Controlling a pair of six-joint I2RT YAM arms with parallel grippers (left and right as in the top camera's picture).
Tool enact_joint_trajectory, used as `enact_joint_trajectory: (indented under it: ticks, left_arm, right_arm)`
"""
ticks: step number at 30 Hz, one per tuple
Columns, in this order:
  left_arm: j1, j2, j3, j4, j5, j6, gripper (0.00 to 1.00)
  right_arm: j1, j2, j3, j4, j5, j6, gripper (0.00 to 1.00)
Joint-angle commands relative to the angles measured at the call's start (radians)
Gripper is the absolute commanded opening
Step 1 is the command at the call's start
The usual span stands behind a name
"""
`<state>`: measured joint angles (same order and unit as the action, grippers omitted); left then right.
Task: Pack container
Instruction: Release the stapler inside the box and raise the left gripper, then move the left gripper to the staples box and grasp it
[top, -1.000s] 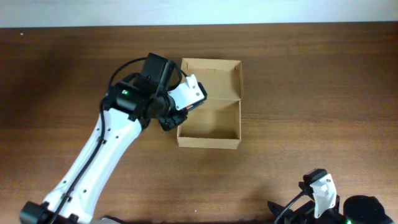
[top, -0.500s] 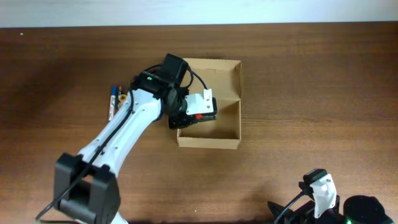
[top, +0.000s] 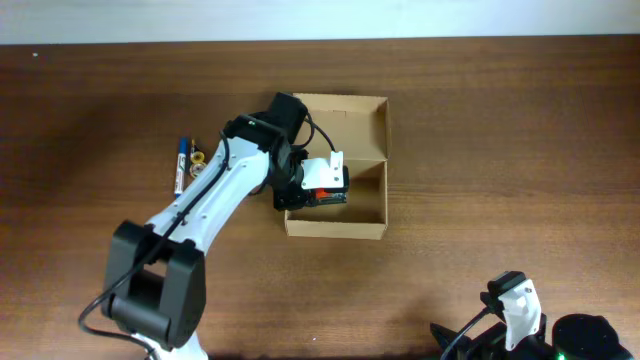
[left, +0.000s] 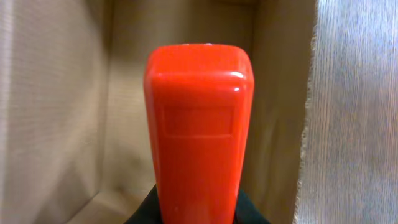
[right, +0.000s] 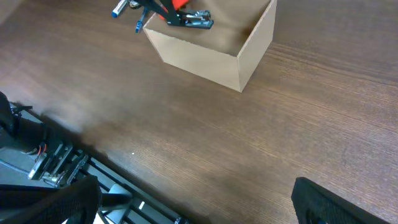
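Observation:
The container (top: 336, 229) is a tan cardboard box with its flap lid (top: 350, 115) open toward the far side. My left gripper (top: 322, 186) reaches into the box at its left side and is shut on a red object (top: 318, 192) that looks like a stapler. In the left wrist view the red object (left: 199, 124) fills the middle, with the box's inner walls (left: 56, 93) around it and the jaws (left: 199, 214) at its base. The right wrist view shows the box (right: 205, 53) and the red object (right: 180, 5) far off. My right gripper (top: 515, 310) is open and empty at the near right edge.
A blue pen (top: 181, 163) and a small yellowish item (top: 198, 160) lie on the wooden table left of the box. They also show in the right wrist view, the pen at its top edge (right: 121, 10). The table's near edge (right: 93, 155) is close to the right gripper.
My left gripper has turned and moved right and down from the box's left rim into the box with the red object. The arm's shift has uncovered the pen and the small item.

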<state>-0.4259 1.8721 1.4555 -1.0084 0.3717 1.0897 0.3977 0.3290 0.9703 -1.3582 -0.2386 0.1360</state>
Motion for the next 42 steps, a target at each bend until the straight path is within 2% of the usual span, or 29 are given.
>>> enact_joint_trajectory:
  ticks: [1, 10, 14, 16, 20, 28, 35, 38, 42]
  left_arm:
    - [0.002, 0.028, -0.004, -0.003, 0.037, 0.027, 0.02]
    - [0.002, 0.043, -0.004, -0.028, 0.043, 0.026, 0.03]
    - [0.002, 0.043, -0.004, -0.056, 0.044, 0.026, 0.22]
    - [0.002, 0.043, -0.004, -0.06, 0.044, 0.026, 0.27]
    - [0.002, 0.043, -0.004, -0.062, 0.044, 0.026, 0.37]
    - [0.002, 0.042, 0.006, -0.062, 0.044, 0.024, 0.44]
    - [0.003, 0.025, 0.188, -0.088, 0.041, -0.209, 0.44]
    - [0.01, 0.023, 0.303, -0.134, -0.006, -0.26, 0.44]
    - [0.04, 0.023, 0.407, -0.155, -0.1, -0.406, 0.44]
  right_arm:
    - [-0.006, -0.002, 0.001, 0.003, -0.013, 0.008, 0.99]
    - [-0.006, -0.002, 0.001, 0.003, -0.013, 0.007, 0.99]
    - [-0.006, -0.002, 0.001, 0.003, -0.013, 0.008, 0.99]
    - [-0.006, -0.002, 0.001, 0.003, -0.013, 0.008, 0.99]
    - [-0.006, -0.002, 0.001, 0.002, -0.013, 0.008, 0.99]
    - [-0.006, -0.002, 0.001, 0.003, -0.013, 0.008, 0.99]
    - [-0.006, -0.002, 0.001, 0.002, -0.013, 0.008, 0.99]
    - [-0.006, -0.002, 0.001, 0.003, -0.013, 0.008, 0.99]
    - [-0.006, -0.002, 0.001, 0.003, -0.013, 0.008, 0.99]
